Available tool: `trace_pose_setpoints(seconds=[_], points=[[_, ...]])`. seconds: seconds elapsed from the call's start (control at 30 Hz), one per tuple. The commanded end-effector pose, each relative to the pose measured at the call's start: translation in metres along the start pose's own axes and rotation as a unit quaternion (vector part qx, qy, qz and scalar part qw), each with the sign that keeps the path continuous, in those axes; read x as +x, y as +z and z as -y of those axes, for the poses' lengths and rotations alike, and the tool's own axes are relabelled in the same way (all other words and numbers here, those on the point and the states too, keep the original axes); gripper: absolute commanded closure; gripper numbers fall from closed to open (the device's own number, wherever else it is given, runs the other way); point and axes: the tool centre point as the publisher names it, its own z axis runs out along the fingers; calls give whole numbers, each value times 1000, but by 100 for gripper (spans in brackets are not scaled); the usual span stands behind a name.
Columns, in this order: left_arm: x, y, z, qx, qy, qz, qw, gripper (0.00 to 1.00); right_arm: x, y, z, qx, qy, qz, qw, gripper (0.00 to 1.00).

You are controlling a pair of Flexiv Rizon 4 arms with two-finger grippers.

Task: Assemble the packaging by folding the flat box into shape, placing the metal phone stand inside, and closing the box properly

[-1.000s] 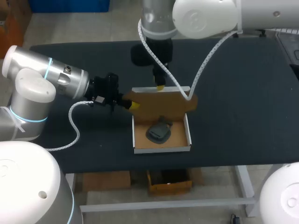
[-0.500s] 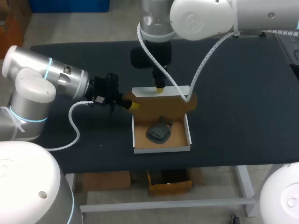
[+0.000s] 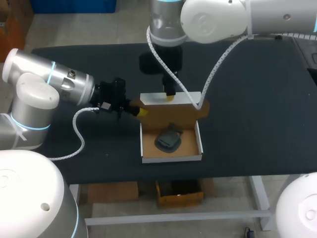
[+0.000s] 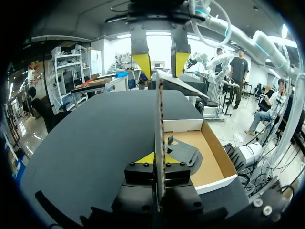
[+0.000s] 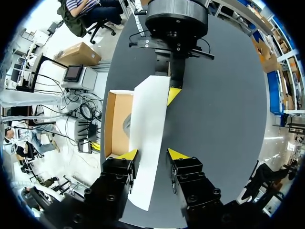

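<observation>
The white cardboard box [image 3: 172, 158] lies open at the table's middle, with the dark grey metal phone stand [image 3: 168, 140] inside. Its brown lid [image 3: 173, 113] stands up along the far wall, leaning over the box. My left gripper [image 3: 142, 112] is shut on the lid's left edge; in the left wrist view the lid [image 4: 160, 119] rises edge-on from its fingers [image 4: 158, 158]. My right gripper [image 3: 170, 97] hangs over the lid's top edge. In the right wrist view its fingers [image 5: 152, 154] stand open on either side of the lid's white face [image 5: 150, 124].
The black table [image 3: 257, 99] stretches bare to the right of the box and behind it. My right arm's white cable [image 3: 208, 84] hangs down to the lid's right corner. The left arm's cable [image 3: 79, 134] lies on the table at the left.
More of the lid's white front flap shows at the back, so the flap is folded a little further over. The right gripper has shifted slightly at its top edge. The left arm is unmoved.
</observation>
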Motion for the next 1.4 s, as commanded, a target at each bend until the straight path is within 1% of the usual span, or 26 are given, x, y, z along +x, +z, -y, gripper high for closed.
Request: trace_pose_setpoints(seconds=[0.03, 0.4, 0.57, 0.63, 0.7, 0.77, 0.8, 1.13, 1.23, 1.27, 1.3, 1.33, 1.4], points=[[0, -1, 0, 1, 1, 0, 1000, 100, -4, 5, 1, -3, -1, -8, 1000, 65], [0, -1, 0, 1, 1, 0, 1000, 100, -8, 13, 3, -4, 1, -23, 1000, 67], [0, -1, 0, 1, 1, 0, 1000, 100, -10, 15, 1, -3, -1, -26, 1000, 72], [0, -1, 0, 1, 1, 0, 1000, 100, -10, 15, 1, -3, -2, -27, 1000, 75], [0, -1, 0, 1, 1, 0, 1000, 100, -11, 15, 1, -4, -2, -29, 1000, 82], [0, -1, 0, 1, 1, 0, 1000, 100, -11, 16, 1, -5, -2, -30, 1000, 96], [0, -1, 0, 1, 1, 0, 1000, 100, -11, 16, 1, -5, -1, -30, 1000, 100], [0, -1, 0, 1, 1, 0, 1000, 100, -8, 16, 0, -4, 0, -28, 1000, 100], [0, -1, 0, 1, 1, 0, 1000, 100, -6, 15, -2, -12, -4, -26, 1000, 100], [0, -1, 0, 1, 1, 0, 1000, 100, -6, 14, -3, -17, -6, -25, 1000, 75], [0, -1, 0, 1, 1, 0, 1000, 100, -5, 12, -3, -17, -6, -24, 1000, 14], [0, -1, 0, 1, 1, 0, 1000, 100, -4, 11, -3, -22, -9, -21, 1000, 0], [0, -1, 0, 1, 1, 0, 1000, 100, -2, 5, -2, -34, -11, -15, 999, 0]])
